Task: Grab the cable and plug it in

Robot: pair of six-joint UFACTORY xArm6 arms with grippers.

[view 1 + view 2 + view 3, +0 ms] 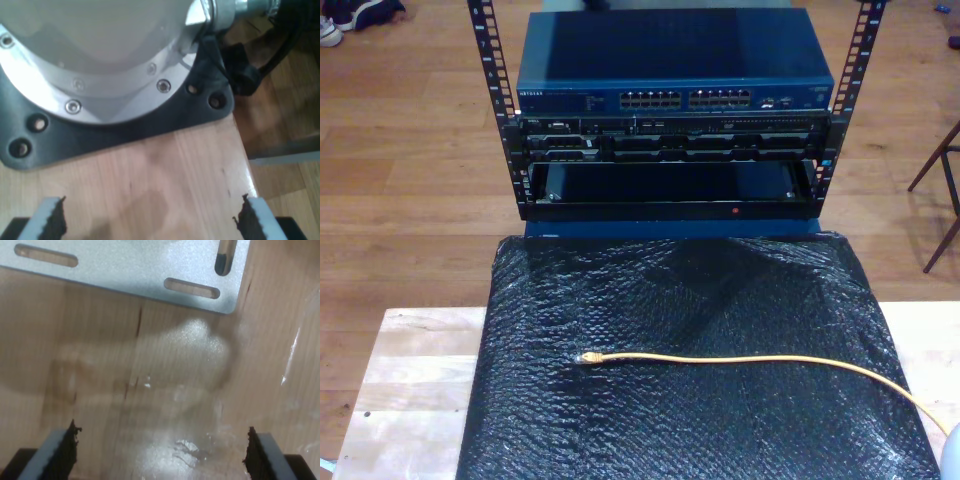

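The yellow-orange cable [740,359] lies loose across a black bubble-wrap sheet [690,290] in the exterior view, its clear plug [588,357] pointing to that view's left. Its other end runs off the lower right edge of that view. Beyond the sheet stands a rack [510,150] holding a blue network switch [670,60] with a row of ports [688,99]. My first gripper [152,220] is open over bare wooden tabletop, facing a silver arm base [90,60] on a black plate. My second gripper [161,452] is open above glossy wood near a slotted metal plate [125,265]. Nothing sits between either pair of fingers.
The wooden table [410,370] shows on both sides of the black sheet. Below the switch the rack has more units and an open dark bay [670,185]. Chair legs [940,190] stand at the exterior view's right. Black cables [265,55] hang beside the arm base.
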